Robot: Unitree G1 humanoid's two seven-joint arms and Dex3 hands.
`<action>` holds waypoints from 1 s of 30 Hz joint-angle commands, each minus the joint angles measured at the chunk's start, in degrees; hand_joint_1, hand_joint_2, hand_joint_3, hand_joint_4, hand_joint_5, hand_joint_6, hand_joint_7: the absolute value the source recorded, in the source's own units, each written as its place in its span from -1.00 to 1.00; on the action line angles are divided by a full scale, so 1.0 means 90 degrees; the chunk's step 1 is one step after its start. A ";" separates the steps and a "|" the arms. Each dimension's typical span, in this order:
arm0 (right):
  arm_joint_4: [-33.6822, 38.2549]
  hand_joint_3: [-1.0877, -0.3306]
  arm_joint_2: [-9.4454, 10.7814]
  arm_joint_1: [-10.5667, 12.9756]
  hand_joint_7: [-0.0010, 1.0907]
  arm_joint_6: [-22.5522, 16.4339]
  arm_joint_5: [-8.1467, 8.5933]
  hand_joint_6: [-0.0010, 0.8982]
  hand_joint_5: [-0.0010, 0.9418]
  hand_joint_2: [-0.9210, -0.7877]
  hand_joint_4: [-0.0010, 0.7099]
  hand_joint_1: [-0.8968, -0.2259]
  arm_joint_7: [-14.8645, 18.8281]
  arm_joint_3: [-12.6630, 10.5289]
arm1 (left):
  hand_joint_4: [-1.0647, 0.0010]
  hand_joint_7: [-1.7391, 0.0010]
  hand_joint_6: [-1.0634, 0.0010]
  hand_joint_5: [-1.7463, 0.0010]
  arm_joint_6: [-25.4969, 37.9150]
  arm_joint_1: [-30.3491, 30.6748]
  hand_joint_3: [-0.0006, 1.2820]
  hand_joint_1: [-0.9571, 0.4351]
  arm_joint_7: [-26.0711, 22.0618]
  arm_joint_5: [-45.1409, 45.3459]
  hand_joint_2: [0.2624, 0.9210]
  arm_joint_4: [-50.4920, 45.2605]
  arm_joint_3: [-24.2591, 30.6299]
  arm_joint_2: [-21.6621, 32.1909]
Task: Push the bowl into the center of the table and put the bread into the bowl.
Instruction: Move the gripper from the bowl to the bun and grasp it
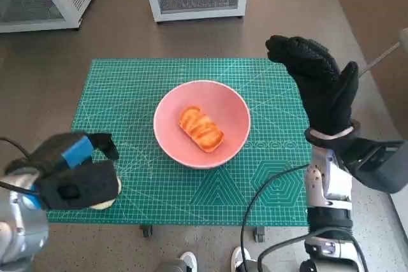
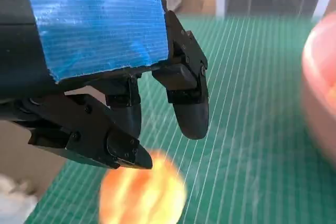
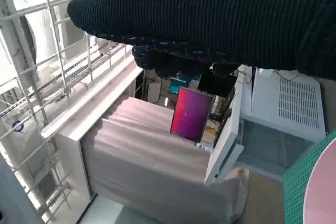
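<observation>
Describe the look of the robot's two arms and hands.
The left hand is black and blocky, with a strip of blue tape across its back, on a pale grey forearm. The right hand wears a black knitted glove, with a white band at the wrist. Its forearm is pale metal, with black cables looping beside it.

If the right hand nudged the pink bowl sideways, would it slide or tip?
Probably slide: the pink bowl looks wide and shallow, sitting flat on the green mat. Its smooth rim may slip against the gloved right hand. The bread inside likely adds little weight.
</observation>
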 commanded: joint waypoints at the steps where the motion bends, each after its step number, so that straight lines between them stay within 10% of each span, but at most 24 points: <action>1: 0.0134 0.08 -0.0009 0.0020 -0.32 0.0041 0.0060 -0.82 -1.00 -1.00 -0.48 -0.22 0.0077 -0.0027 | -0.46 -0.26 -0.26 -0.26 -0.0091 -0.0493 -0.94 0.38 0.0014 -0.0350 0.95 -0.0326 0.0318 -0.0085; 18: 0.0119 0.08 0.0004 0.0015 -0.32 0.0112 0.0089 -0.82 -1.00 -1.00 -0.48 -0.23 0.0122 -0.0012 | -0.57 -0.22 -0.33 -0.18 -0.0770 -0.2284 -0.98 0.38 0.0276 -0.0679 0.93 0.0063 -0.0295 -0.0460; 30: 0.0048 0.09 -0.0036 0.0079 -0.33 0.0101 0.0124 -0.81 -1.00 -1.00 -0.48 -0.22 0.0154 -0.0052 | -0.58 -0.23 -0.33 -0.16 -0.0765 -0.2320 -0.98 0.38 0.0119 -0.0740 0.92 -0.0185 -0.0251 -0.0370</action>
